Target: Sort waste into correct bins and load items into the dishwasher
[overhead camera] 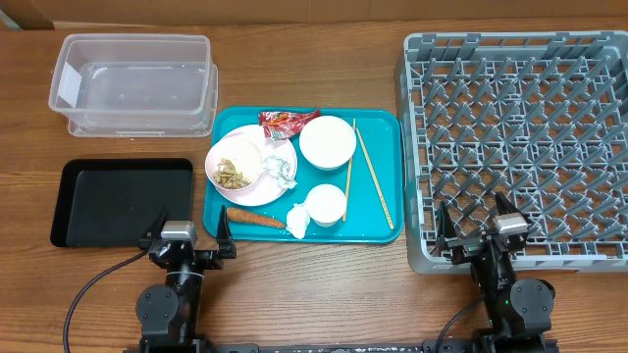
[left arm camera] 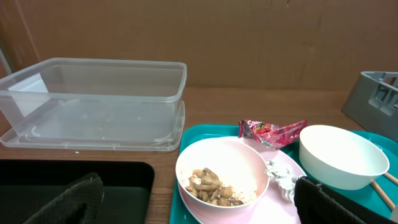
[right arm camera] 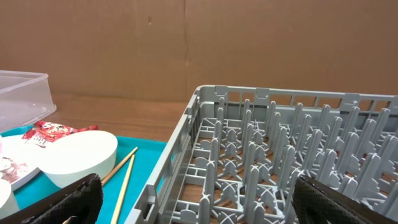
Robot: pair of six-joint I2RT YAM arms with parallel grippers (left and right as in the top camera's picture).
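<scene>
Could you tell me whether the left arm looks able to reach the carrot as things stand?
Probably yes: the carrot lies at the front of the teal tray, just right of the open left gripper, nothing covering it.

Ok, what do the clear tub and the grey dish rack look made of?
Clear tub: probably thin plastic, see-through with glossy highlights on its walls. Grey dish rack: likely moulded plastic, matte, judging by its uniform lattice and pegs.

Left arm (overhead camera: 169, 299) and right arm (overhead camera: 512, 297): matte black, round joints, silver-grey camera blocks (overhead camera: 178, 231) on top, black fingers (overhead camera: 227, 238), black cables (overhead camera: 88, 286) behind.
</scene>
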